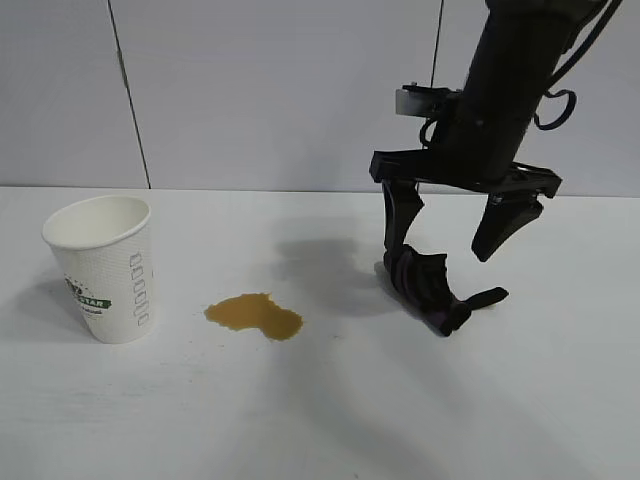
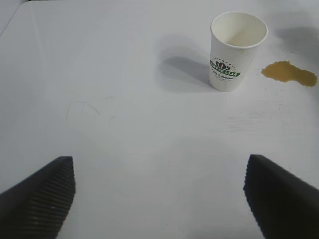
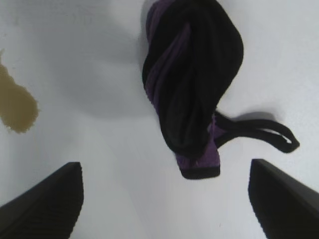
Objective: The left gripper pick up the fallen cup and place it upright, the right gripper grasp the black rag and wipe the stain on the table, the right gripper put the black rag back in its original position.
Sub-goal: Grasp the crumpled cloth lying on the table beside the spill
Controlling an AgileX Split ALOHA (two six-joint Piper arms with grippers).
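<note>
The white textured paper cup (image 1: 103, 268) with a green logo stands upright on the white tabletop (image 1: 330, 410), beside the amber-brown puddle (image 1: 254, 315). The right pincer (image 1: 455, 245) hangs spread over the crumpled black, purple-striped rag (image 1: 432, 287), one finger beside it. The left pincer (image 2: 159, 199) is spread, well apart from the cup.

bright, even light on the table (image 1: 330, 420), no glare anywhere on its matte top. the cup (image 1: 105, 268) throws a soft grey shadow away from the stain (image 1: 254, 315), onto the far side. beside the stain on its other side, a broad blurred shadow spreads under the black rag (image 1: 430, 285). in the right wrist view the black rag is crisp, while the near fingers (image 3: 42, 206) are softer. corners darken slightly in the left wrist view.
</note>
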